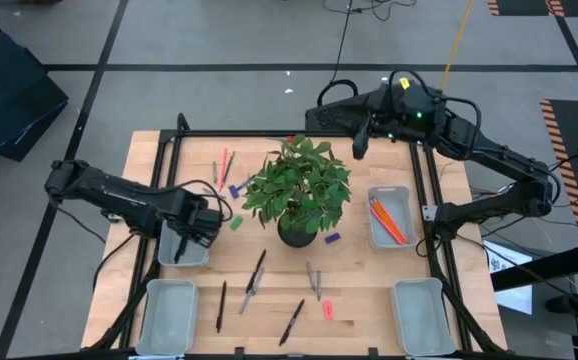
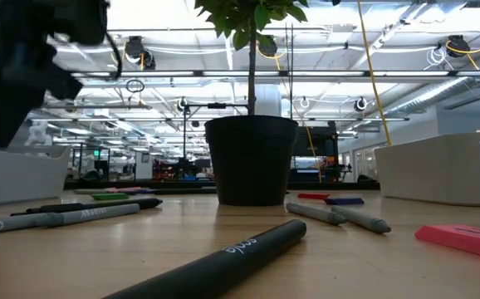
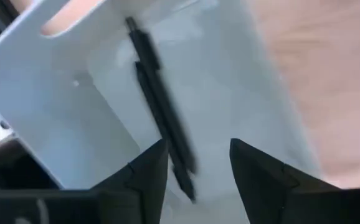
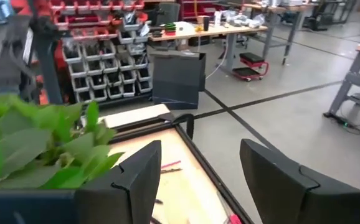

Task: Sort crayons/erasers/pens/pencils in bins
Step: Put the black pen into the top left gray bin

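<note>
Near me, black pens lie loose on the counter between two bare bins. My left hand hangs released over the left-side bin, where two pens lie. Orange pencils fill the right bin. Farther off, my right hand hovers spread by the plant.

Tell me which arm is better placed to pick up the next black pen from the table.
The left, I think. The left gripper hangs open over the bin that holds two pens, and the loose pens lie just in front of it. The right gripper is open but up beyond the table's far edge.
</note>
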Robot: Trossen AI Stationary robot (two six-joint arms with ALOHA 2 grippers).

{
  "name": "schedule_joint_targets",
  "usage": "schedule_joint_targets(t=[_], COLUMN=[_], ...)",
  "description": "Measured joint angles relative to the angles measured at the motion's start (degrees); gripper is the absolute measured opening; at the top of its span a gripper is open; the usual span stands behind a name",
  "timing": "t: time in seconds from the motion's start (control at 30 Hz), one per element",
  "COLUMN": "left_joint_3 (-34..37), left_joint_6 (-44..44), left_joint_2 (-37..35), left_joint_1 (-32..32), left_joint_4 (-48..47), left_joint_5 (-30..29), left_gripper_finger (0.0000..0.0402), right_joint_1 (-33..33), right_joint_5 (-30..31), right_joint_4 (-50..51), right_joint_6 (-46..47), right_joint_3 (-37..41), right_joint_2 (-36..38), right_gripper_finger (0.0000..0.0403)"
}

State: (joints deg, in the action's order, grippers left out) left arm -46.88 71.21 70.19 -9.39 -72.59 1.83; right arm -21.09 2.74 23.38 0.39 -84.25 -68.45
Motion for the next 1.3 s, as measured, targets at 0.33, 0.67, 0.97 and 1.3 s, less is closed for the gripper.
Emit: schedule_joint_targets(t=[0.33,0.67,0.97,1.3], left_joint_3=[-16.52,-15.25,-15.27,-15.32], left_joint_6=[-3.18,-7.47,-5.35,-7.48], left_joint_2=[0.33,6.04,18.09,28.06], left_joint_1=[-8.73,-18.74,-17.86,-16.00], left_joint_4=[14.00,27.44,30.73,38.70], left_joint_5=[-9.12,-14.45,-14.36,-17.39], left_gripper_finger=[0.0148,0.0134,0.0134,0.0133], right_joint_1=[2.79,12.25,17.61,18.22], right_joint_5=[-7.57,-10.38,-10.01,-6.84], right_joint_4=[12.18,32.28,41.80,40.27], right_joint_6=[-2.09,-6.76,-4.09,-2.01], right_joint_3=[0.04,0.04,0.04,0.04], right_joint_2=[3.41,9.09,9.85,9.52], right_gripper_finger=[0.0210,0.0210,0.0210,0.0210])
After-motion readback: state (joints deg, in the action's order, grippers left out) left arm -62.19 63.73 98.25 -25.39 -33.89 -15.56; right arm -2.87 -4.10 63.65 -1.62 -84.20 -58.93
